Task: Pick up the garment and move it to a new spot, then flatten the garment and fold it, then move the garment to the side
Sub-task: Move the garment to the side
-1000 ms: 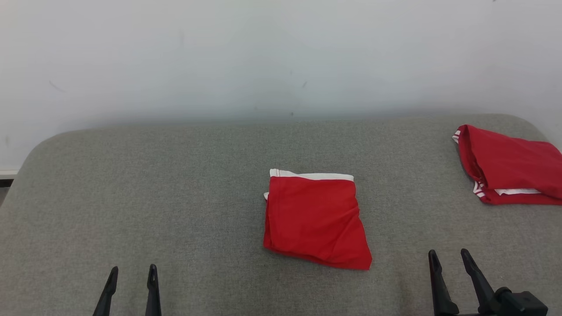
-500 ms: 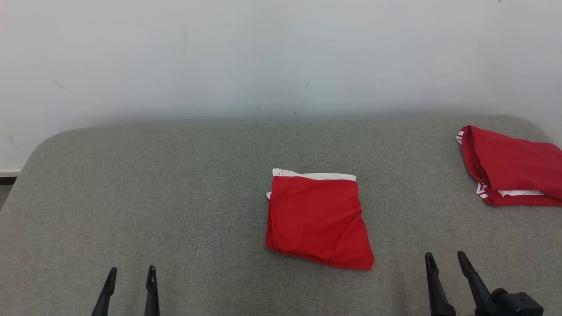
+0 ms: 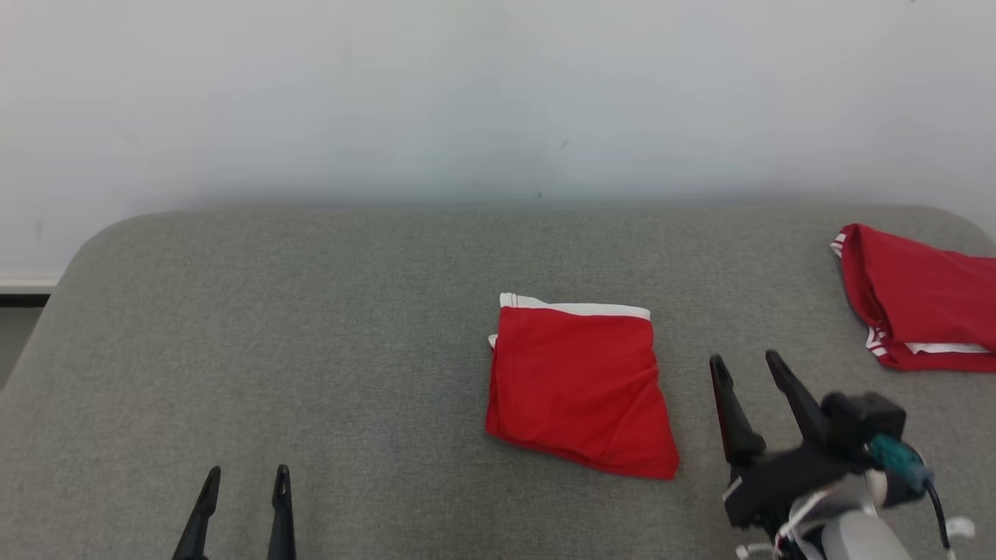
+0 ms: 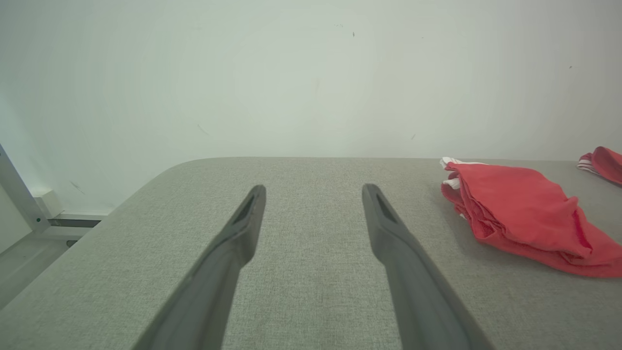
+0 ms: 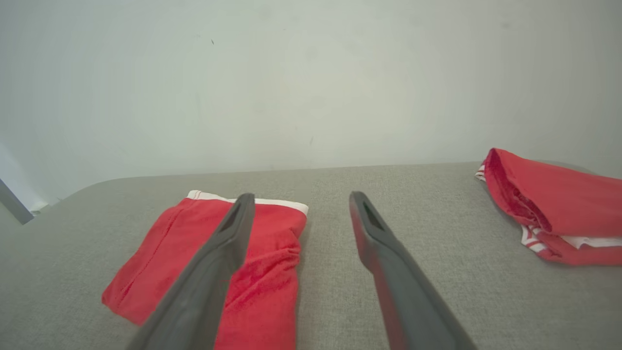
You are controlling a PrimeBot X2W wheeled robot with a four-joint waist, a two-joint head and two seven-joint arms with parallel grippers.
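A folded red garment (image 3: 580, 385) with a white waistband lies near the middle of the grey cushioned surface (image 3: 311, 350); it also shows in the left wrist view (image 4: 520, 216) and the right wrist view (image 5: 214, 257). My right gripper (image 3: 747, 369) hovers open just right of it, fingers apart and empty, its left finger over the garment's right edge in the right wrist view (image 5: 296, 201). My left gripper (image 3: 247, 474) stands open and empty at the lower left, far from the cloth (image 4: 313, 192).
A second red garment (image 3: 922, 299) with white stripes lies at the far right edge of the surface, also in the right wrist view (image 5: 554, 206). A pale wall (image 3: 498, 93) runs behind. The surface's rounded left corner drops off to the floor (image 4: 29, 253).
My right gripper has risen and moved forward and left, close to the folded garment's right side. The head camera has shifted slightly. The left gripper stays put.
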